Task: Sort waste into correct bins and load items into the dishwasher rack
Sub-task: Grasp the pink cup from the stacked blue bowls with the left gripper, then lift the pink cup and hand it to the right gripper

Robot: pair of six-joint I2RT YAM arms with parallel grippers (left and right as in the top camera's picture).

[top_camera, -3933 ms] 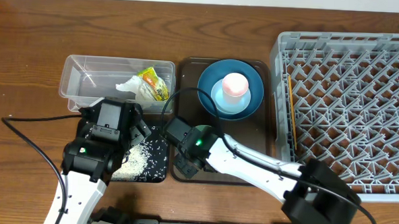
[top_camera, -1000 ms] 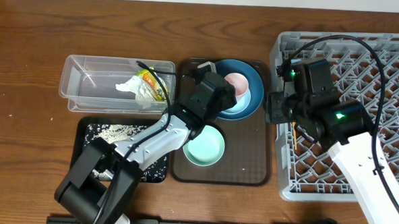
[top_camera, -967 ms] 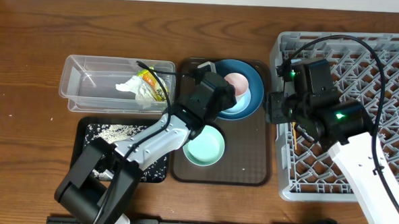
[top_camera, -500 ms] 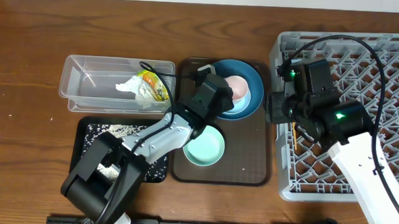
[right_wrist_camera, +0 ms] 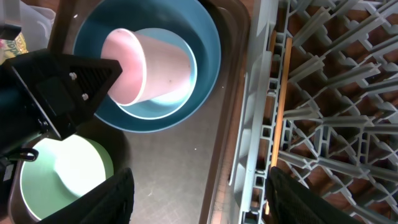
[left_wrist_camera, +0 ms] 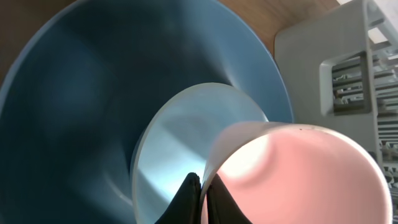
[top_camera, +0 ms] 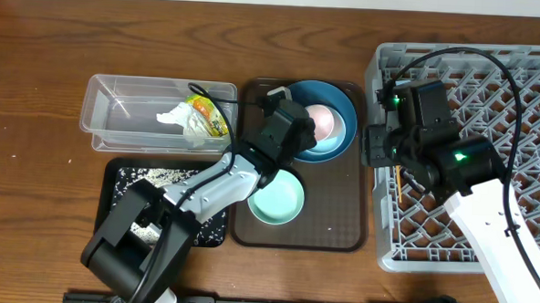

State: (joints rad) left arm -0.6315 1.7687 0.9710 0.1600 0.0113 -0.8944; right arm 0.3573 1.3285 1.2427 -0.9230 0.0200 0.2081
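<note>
The pink cup (top_camera: 322, 120) (right_wrist_camera: 146, 65) lies tilted in the small light-blue bowl (top_camera: 340, 138) (left_wrist_camera: 177, 134), which sits on the dark-blue plate (top_camera: 347, 100) (left_wrist_camera: 81, 93). My left gripper (top_camera: 303, 127) (left_wrist_camera: 200, 194) is shut on the pink cup (left_wrist_camera: 298, 168), one finger inside the rim and one outside. The mint-green bowl (top_camera: 277, 196) (right_wrist_camera: 56, 177) sits just below on the same tray. My right gripper (top_camera: 380, 149) (right_wrist_camera: 202, 202) is open and holds nothing. It hangs over the left edge of the grey dishwasher rack (top_camera: 492, 88) (right_wrist_camera: 323, 93).
The brown serving tray (top_camera: 340, 223) holds the dishes. The clear tub (top_camera: 116, 113) contains a white tissue (top_camera: 175, 120) and a yellow-green wrapper (top_camera: 208, 112). The black tray (top_camera: 113, 186) holds rice grains (top_camera: 159, 176). An orange stick (right_wrist_camera: 281, 93) lies in the rack's left column.
The left gripper's fingers have closed onto the pink cup's rim. The right arm has moved up and over to the rack.
</note>
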